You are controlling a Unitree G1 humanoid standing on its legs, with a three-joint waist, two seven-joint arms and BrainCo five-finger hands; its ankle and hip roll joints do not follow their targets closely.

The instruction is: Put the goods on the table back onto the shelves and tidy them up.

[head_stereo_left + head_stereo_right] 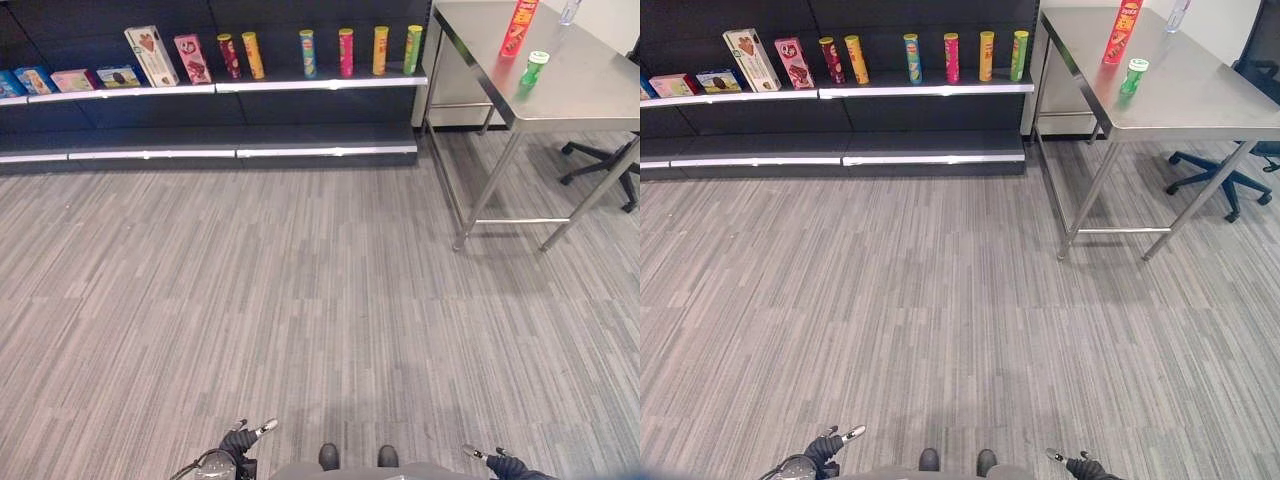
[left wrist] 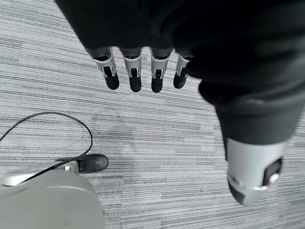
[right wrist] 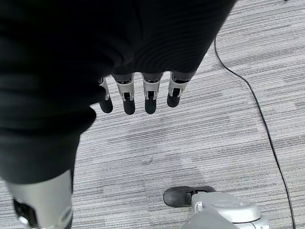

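Grey carpet below; left hand, right hand hanging, fingers relaxed.

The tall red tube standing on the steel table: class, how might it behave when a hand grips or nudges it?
The red tube stands upright, tall and narrow, so a nudge near its top would probably tip it. Its round shape suggests it would roll across the smooth steel table once down. It looks rigid, so it likely holds its shape in a firm grip.

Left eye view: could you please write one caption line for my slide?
Robot faces a shelf of snack tubes and boxes; a red tube and a green bottle wait on the steel table.
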